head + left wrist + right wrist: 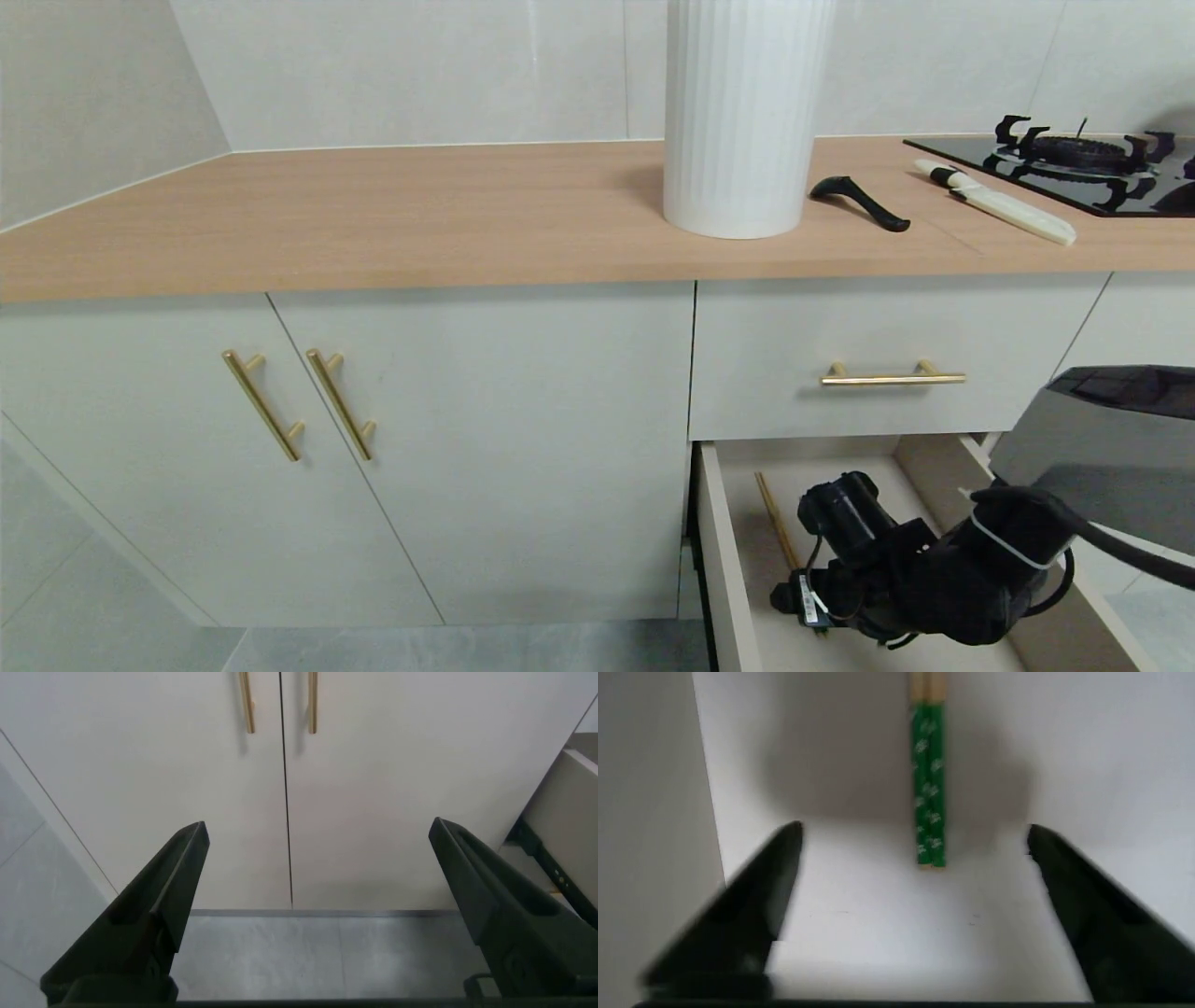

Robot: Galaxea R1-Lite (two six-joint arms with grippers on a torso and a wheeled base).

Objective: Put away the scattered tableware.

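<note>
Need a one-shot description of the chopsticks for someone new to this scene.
Below the wooden countertop, the lower right drawer stands open. Along its floor near the left wall lie the chopsticks, in front of the open right gripper. Two thin wooden sticks with green patterned ends, slim and pale against the black gripper.

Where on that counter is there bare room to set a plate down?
The long stretch of counter from the corner wall to the white ribbed cylinder is bare. Crowded: between cylinder and stove, where the black spoon and white knife lie.
</note>
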